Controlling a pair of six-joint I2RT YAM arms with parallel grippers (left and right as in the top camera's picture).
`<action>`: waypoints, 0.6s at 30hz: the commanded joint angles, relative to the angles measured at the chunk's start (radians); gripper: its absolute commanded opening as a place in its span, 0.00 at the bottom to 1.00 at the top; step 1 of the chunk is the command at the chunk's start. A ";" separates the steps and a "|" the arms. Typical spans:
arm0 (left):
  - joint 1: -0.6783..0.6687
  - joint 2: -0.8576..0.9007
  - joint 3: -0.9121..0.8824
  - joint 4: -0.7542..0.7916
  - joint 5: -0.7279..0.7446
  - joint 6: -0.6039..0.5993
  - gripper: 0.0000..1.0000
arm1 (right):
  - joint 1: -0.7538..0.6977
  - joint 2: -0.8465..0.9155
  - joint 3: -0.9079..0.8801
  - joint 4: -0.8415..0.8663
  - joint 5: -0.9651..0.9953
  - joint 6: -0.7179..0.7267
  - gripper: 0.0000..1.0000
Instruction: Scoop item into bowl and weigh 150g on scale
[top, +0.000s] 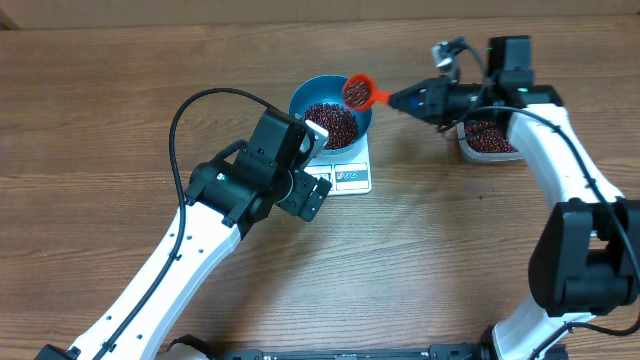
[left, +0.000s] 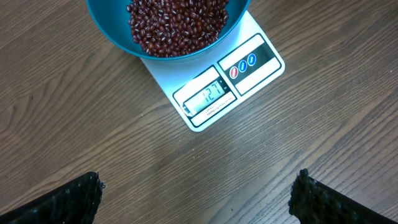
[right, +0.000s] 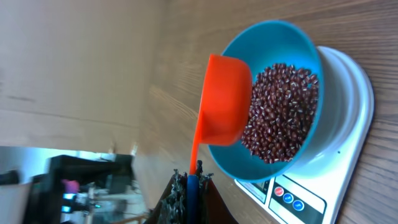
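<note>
Overhead: your right jaws clamped on handle of orange plastic scoop (top: 368, 94), held level over round deep blue bowl (top: 303, 95) on flat white scale (top: 352, 178). Left jaws wide apart, empty, scale just ahead. Small dark red-brown beans (top: 331, 123) in bowl: loose, light, rolly; hold handle end, tip gently.

Right gripper (right: 191, 182) holding an orange plastic scoop (right: 224, 99) at the round blue bowl (right: 267, 30).
I see the jaws pinched on the scoop's thin handle, its cup held level over the bowl's rim. A heap of small dark red-brown beans (right: 280, 112) lies inside the bowl. Under the bowl sits the flat white kitchen scale (right: 356, 124), and its red and blue round buttons (right: 289, 199) show just below the bowl.
</note>
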 joint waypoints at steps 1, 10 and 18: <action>0.000 -0.021 0.006 0.001 0.008 0.015 1.00 | 0.056 0.003 0.032 0.014 0.136 0.017 0.03; 0.000 -0.021 0.006 0.001 0.008 0.015 1.00 | 0.127 0.003 0.115 -0.067 0.279 -0.057 0.04; 0.000 -0.021 0.006 0.001 0.008 0.015 1.00 | 0.190 0.003 0.237 -0.248 0.478 -0.172 0.04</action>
